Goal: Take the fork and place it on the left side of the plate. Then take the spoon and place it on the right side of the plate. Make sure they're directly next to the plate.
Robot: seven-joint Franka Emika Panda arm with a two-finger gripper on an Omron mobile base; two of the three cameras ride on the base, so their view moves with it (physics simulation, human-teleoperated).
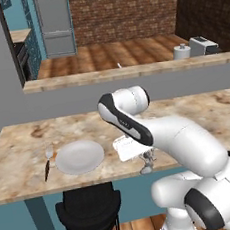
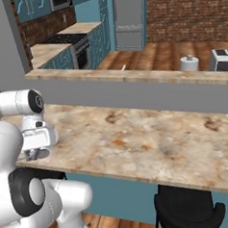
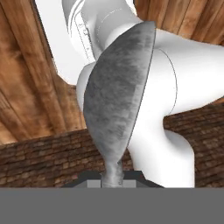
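Here the pincer clenches the slim handle of the dull grey spoon, its oval bowl mottled, near the tabletop edge.

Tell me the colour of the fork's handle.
Dark brown, under a silver head; the fork lies left of the plate. Clearest in the left base view.

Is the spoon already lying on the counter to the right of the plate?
No: the spoon hangs in the gripper at the counter's front edge, away from the plate, whose right side is bare.
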